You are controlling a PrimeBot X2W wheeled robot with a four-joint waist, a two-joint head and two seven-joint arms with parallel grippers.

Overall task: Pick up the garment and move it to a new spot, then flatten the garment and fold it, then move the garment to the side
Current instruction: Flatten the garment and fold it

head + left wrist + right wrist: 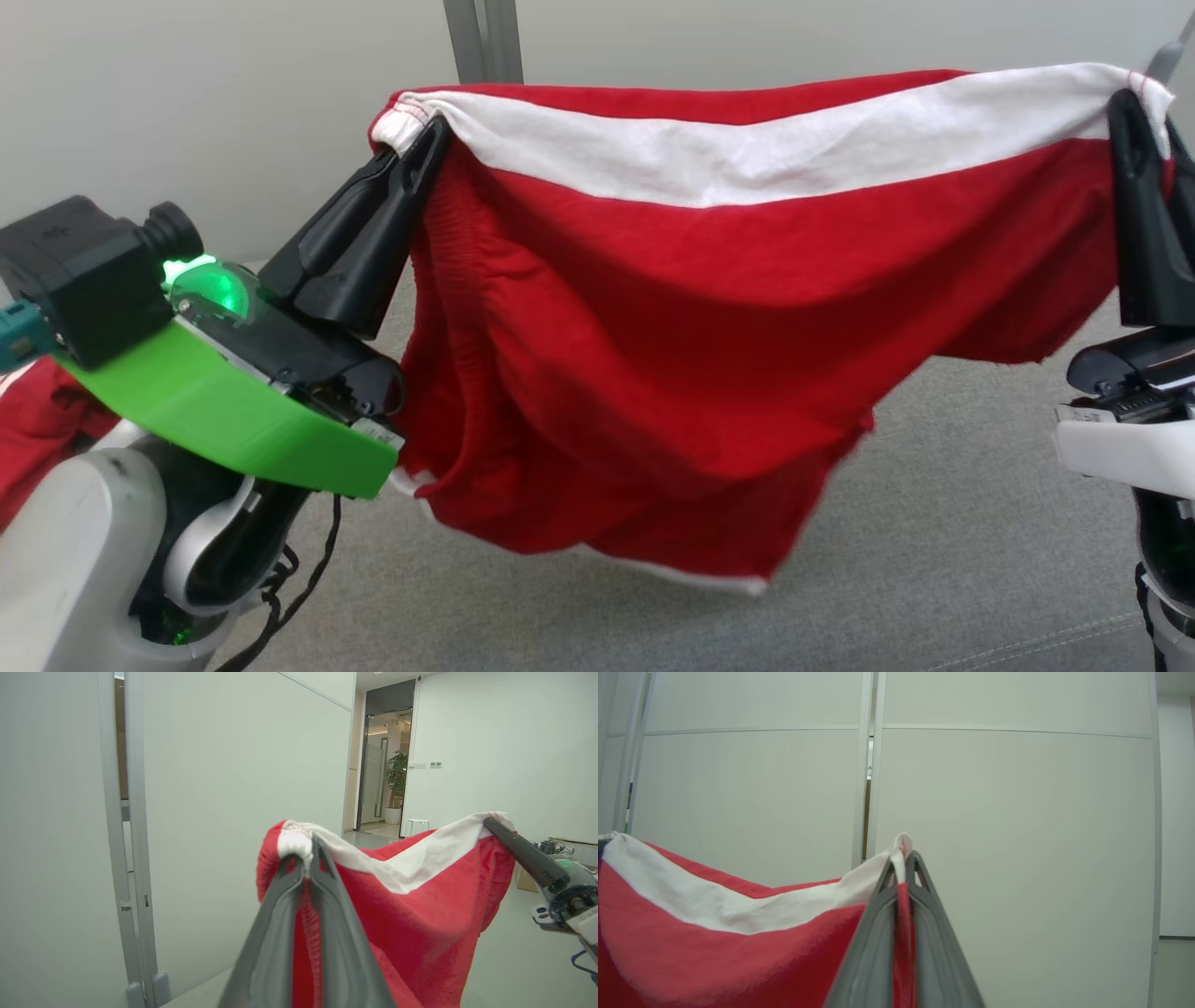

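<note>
The garment (709, 355), red shorts with a white band along the top edge, hangs in the air, stretched between two top corners above the grey padded surface (934, 560). The band runs nearly taut from corner to corner, while the red cloth below sags in loose folds, and its lowest hem hangs close above the surface. Whether the hem brushes it, I cannot tell.

The left gripper (431, 133) is clenched on the left corner, where the white band bunches over its tips. The right gripper (1125, 101) is clamped on the right corner, with only a little cloth poking past its tips.

The likeliest trouble is a corner slipping out. Each pinch holds a small bite of fabric (the right one looks the thinner), and pulling the arms further apart would tug it free. If the garment is lowered unevenly, the slack middle could crumple instead of spreading flat. The hem could also drag and fold under.

The left arm rises from the lower left, its fingers slanting up and to the right. The right gripper stands almost upright at the right edge and holds its corner slightly higher. A second red cloth (37, 420) lies behind the left arm.
</note>
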